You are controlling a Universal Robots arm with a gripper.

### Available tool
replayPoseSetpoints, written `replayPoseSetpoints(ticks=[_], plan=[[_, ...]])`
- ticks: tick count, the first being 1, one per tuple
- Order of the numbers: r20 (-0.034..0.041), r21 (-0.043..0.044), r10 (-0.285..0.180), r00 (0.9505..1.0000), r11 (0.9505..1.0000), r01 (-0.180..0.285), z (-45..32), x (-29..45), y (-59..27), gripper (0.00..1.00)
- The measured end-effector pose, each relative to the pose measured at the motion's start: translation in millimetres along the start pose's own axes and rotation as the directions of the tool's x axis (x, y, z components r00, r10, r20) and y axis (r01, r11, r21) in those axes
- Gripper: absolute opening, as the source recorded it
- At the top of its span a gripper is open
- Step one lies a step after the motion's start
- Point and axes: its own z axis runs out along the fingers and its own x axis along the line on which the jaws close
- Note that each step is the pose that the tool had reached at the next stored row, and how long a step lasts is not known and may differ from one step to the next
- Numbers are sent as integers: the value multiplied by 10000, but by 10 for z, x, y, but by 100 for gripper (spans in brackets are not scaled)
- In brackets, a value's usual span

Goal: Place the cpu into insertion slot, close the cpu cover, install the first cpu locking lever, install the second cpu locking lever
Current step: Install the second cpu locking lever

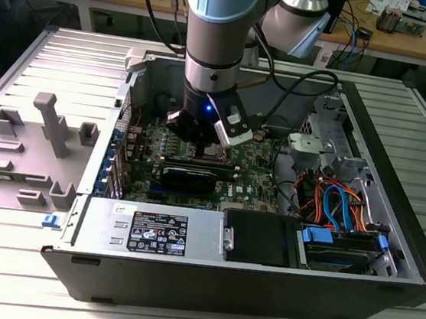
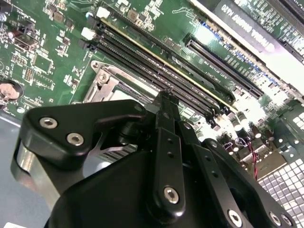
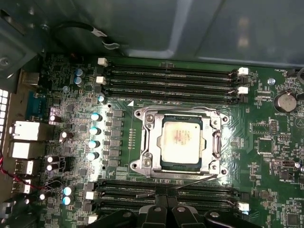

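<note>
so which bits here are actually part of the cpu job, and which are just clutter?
Job:
cpu, seated in the insertion slot
cpu cover, down around the chip
gripper, at the socket's edge

Not the job:
memory slots
coin battery
power supply box
drive cables
</note>
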Motion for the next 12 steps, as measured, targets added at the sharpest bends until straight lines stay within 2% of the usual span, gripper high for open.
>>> replayPoseSetpoints(ticks=[4, 9, 12], plan=[[2, -33, -2, 10000, 10000, 2, 1, 16, 0, 11], [26, -295, -9, 10000, 9996, 9, 22, 83, 3, 11], [29, -348, -11, 10000, 9994, 12, 32, 104, 3, 11]])
